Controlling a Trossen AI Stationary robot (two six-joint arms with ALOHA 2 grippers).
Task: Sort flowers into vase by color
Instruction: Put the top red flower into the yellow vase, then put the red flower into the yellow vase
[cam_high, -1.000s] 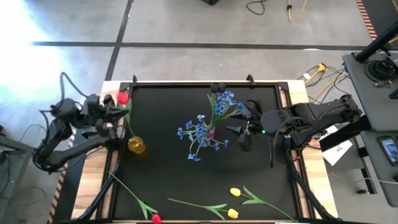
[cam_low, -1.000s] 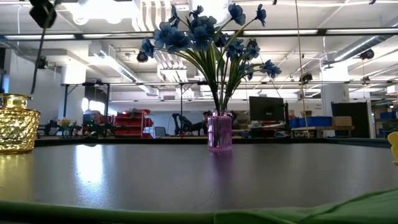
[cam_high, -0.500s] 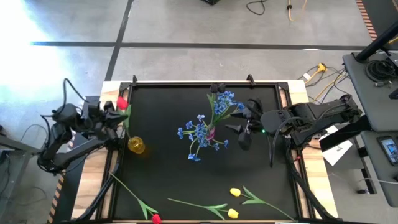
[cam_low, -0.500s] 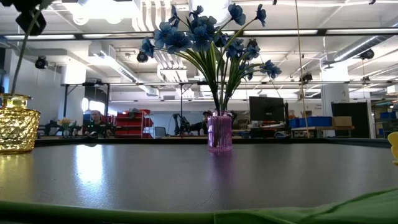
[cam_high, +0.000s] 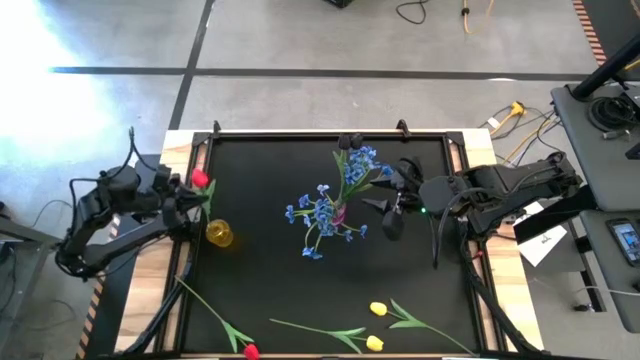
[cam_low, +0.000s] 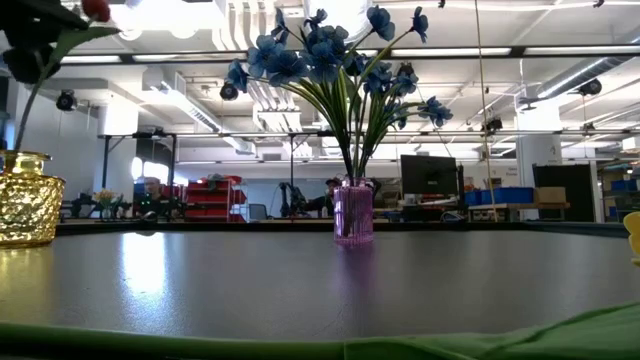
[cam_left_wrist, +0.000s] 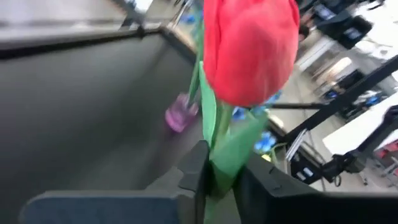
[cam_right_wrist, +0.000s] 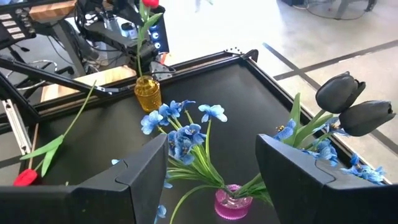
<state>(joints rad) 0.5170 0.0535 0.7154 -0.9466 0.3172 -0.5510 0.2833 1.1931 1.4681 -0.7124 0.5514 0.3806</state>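
Pinched between the jaws of the left gripper (cam_left_wrist: 219, 180) is the green stem of a red tulip (cam_left_wrist: 250, 46), held above the amber vase (cam_high: 219, 234) at the table's (cam_high: 270, 280) left edge. Spread wide, the right gripper (cam_right_wrist: 211, 171) waits beside the purple vase (cam_high: 339, 214) of blue blossoms (cam_high: 322, 208) mid-table, while more tulips (cam_high: 376, 309) lie along the near edge.

A red tulip (cam_left_wrist: 250, 50) stands upright, its green stem pinched between the left pincer's (cam_left_wrist: 219, 180) fingers. Blue flowers (cam_high: 325, 208) fill the pink vase (cam_low: 352, 212) beside the right pincer (cam_high: 383, 211).
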